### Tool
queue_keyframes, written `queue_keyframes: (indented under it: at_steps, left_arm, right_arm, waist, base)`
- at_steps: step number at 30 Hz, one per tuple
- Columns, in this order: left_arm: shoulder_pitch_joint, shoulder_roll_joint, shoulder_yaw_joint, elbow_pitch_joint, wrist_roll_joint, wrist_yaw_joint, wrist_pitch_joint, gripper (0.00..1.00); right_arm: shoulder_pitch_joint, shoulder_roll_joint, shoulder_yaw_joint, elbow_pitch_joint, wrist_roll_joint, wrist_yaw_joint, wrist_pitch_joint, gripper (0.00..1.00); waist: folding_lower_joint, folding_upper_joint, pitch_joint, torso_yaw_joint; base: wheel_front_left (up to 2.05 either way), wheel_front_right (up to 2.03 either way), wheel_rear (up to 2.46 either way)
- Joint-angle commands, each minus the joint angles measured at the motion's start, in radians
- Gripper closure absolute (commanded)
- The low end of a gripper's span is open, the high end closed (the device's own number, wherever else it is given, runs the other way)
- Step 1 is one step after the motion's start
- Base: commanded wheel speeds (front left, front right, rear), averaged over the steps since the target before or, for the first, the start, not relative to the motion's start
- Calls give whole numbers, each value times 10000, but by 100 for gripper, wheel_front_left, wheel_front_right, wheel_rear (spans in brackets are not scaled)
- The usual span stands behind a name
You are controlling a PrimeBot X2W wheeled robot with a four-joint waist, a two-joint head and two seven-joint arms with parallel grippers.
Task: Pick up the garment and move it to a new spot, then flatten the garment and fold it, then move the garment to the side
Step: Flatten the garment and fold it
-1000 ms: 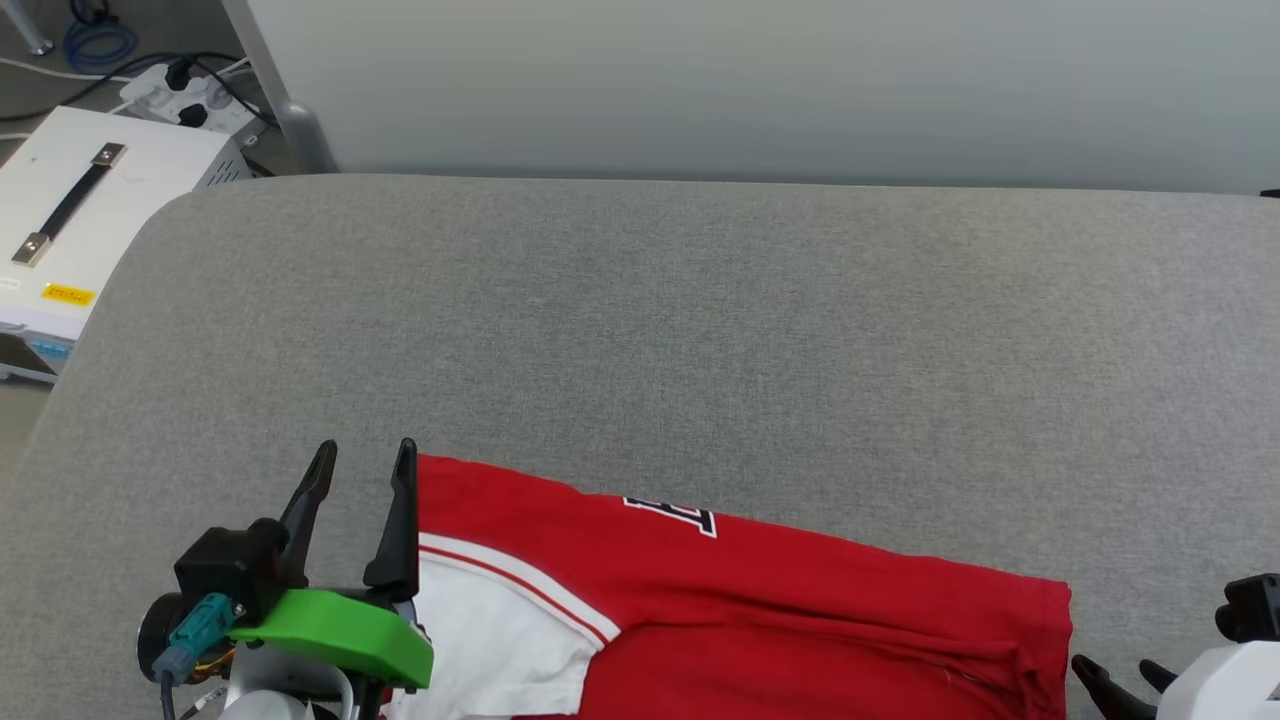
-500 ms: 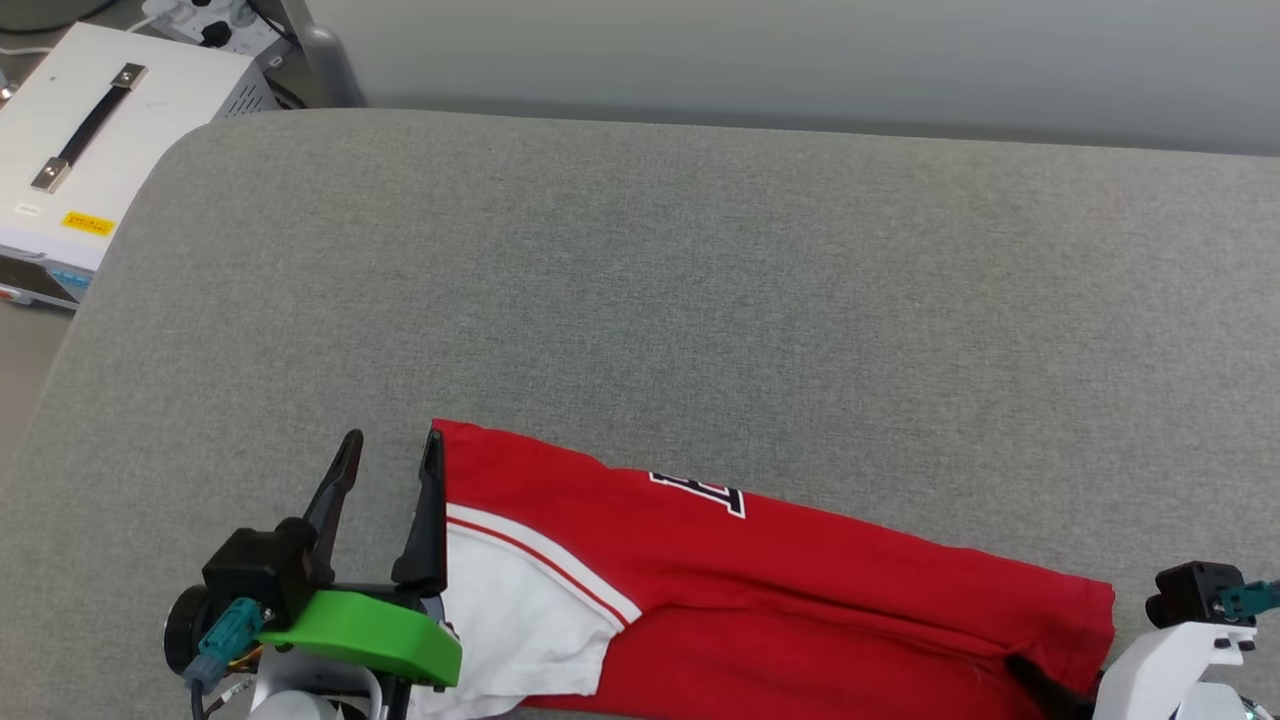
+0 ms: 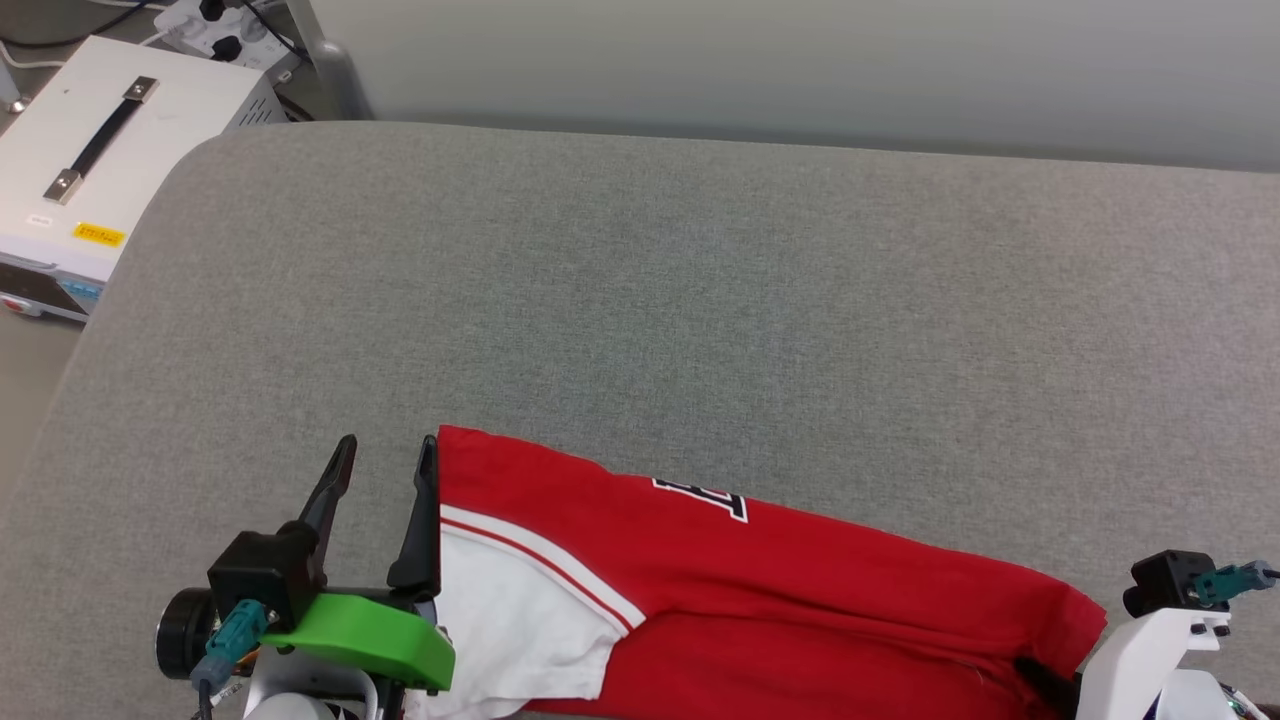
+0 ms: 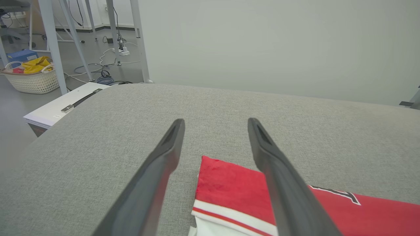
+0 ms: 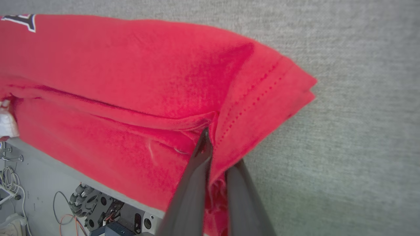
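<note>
The garment (image 3: 800, 590), red with a white sleeve and black lettering, lies folded into a long band along the near edge of the grey table (image 3: 700, 300). My left gripper (image 3: 388, 445) is open at the garment's left end, its right finger along the red edge. In the left wrist view the fingers of the left gripper (image 4: 215, 121) straddle the garment's corner (image 4: 229, 186), above it. My right gripper (image 3: 1035, 678) is shut on the right hem. In the right wrist view the garment (image 5: 147, 75) is pinched at its stitched hem by the right gripper (image 5: 216, 147).
A white box with a black handle (image 3: 100, 150) and a power strip (image 3: 215, 20) sit off the table's far left corner. A woven basket (image 4: 29, 78) stands on the floor beyond. The robot's wheeled base (image 5: 85, 203) shows below the near table edge.
The right gripper, open beside the hem a second ago, has moved onto the garment's right end and shut on it, bunching the corner. The head camera shifted. The left gripper stays put.
</note>
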Motion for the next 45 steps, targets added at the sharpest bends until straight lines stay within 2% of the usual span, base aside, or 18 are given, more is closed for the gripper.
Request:
queue_keyframes:
  at_steps: [1,9,18,22,27,30,33,37,41,45]
  left_arm:
    - [101,106,49,6,63,79,-15,0]
    - [425,278,65,-132,160,436,209,0]
    - [591,295,2,-318,189,623,299,0]
    - [598,283,-33,-369,191,653,306,0]
    - [552,246,-129,-376,152,611,374,0]
    - [509,238,-162,-391,148,603,392,0]
    - [464,224,-202,-400,156,599,397,0]
    - [391,185,-237,-432,142,596,412,0]
    - [114,117,-342,-428,170,499,443,0]
    - [-251,-3,-470,-380,231,384,434,0]
  right_arm:
    - [-82,-33,4,9,-9,-4,-10,100]
    - [-196,-552,-1034,-271,-158,-4,365,100]
    - [53,-791,-3136,-319,-396,-4,1168,100]
    - [-158,-50,-3721,-451,786,-4,1964,100]
    - [-511,1314,-4145,-835,3255,-4,3577,100]
    - [-666,1814,-4261,-965,4557,-4,4278,100]
    - [-778,1983,-3961,-901,5770,-4,4645,100]
    - [-891,2001,-2674,-452,7282,-4,4064,100]
    - [-1207,2004,-1160,-179,8017,-4,3190,100]
    - [-1620,2005,304,179,8184,-4,2376,100]
  waist:
    - [0,0,-241,-88]
    - [0,0,-647,-386]
    - [0,0,-924,-715]
    - [0,0,-962,-810]
    - [0,0,-999,-771]
    - [0,0,-978,-696]
    - [0,0,-938,-589]
    - [0,0,-786,-416]
    - [0,0,-484,-99]
    - [0,0,-146,233]
  base:
    - [0,0,0]
    - [0,0,0]
    - [0,0,0]
    - [0,0,0]
    - [0,0,0]
    - [0,0,0]
    - [0,0,0]
    - [0,0,0]
    - [0,0,0]
    - [0,0,0]
